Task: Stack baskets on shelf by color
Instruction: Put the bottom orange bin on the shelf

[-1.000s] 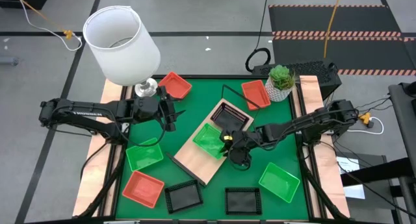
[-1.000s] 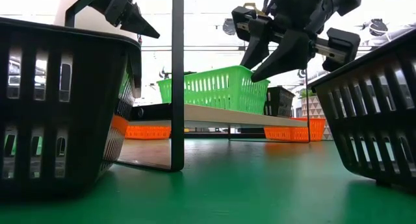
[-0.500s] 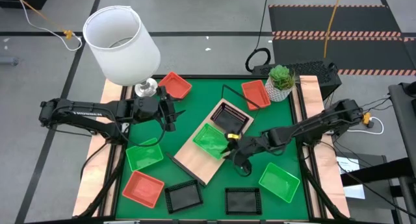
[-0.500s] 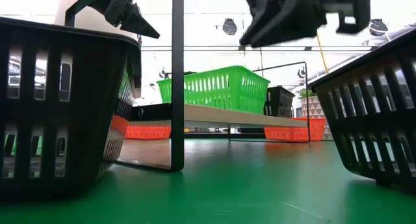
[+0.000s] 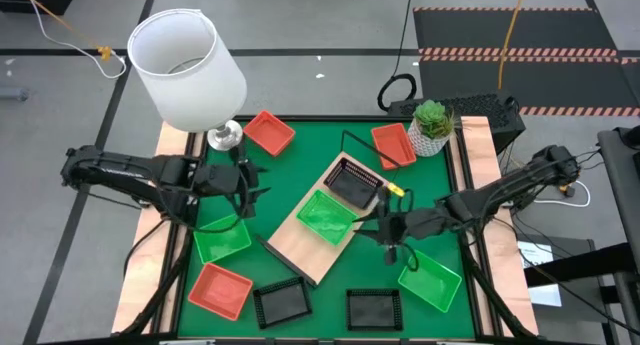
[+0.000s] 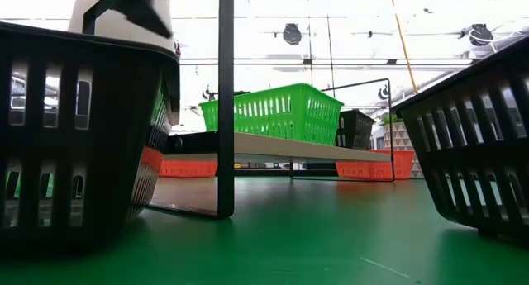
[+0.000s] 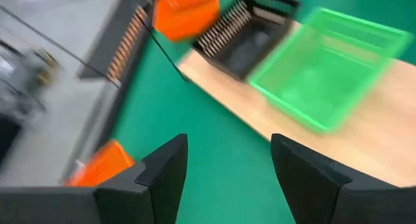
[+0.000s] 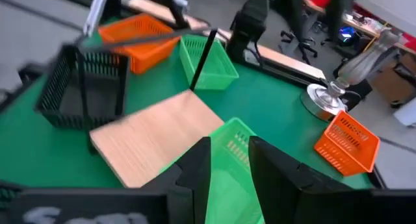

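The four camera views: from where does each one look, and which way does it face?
High view: overhead, straight down; both arms, shelf.
Low view: table height, looking level; left gripper visible at upper left.
Left wrist view: past the open left gripper toward the shelf.
Right wrist view: past the right gripper across the shelf.
Shared: the green basket on the shelf appears in all four.

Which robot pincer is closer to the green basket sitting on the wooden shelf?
The right pincer, empty, hovers just beside the green basket on the shelf. The left pincer is open and farther off, across the mat on the basket's other side.
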Controlling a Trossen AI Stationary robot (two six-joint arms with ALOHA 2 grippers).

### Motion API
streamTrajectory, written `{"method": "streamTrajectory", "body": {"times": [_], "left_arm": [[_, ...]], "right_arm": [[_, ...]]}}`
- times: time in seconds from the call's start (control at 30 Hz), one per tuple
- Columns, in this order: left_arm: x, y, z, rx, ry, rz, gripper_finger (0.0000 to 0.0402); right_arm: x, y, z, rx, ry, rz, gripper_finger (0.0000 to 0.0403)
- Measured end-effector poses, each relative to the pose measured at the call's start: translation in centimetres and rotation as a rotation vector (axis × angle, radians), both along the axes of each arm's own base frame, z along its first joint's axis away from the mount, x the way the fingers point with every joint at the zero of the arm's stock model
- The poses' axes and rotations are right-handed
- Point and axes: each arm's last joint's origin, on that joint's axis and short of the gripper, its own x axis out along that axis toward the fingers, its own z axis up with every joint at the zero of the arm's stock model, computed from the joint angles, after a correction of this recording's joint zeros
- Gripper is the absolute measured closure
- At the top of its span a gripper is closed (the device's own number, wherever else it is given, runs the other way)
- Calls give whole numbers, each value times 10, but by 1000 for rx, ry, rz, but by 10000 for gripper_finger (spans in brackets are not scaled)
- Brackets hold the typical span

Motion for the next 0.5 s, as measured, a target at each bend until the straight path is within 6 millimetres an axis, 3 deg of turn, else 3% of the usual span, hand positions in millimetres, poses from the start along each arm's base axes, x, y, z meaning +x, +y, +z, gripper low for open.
{"method": "streamTrajectory", "body": {"times": [0.5], "left_arm": [[-64, -121, -23, -304, 241, -208, 179]], "right_arm": [[-8, 0, 9, 84, -37, -12, 305]]}}
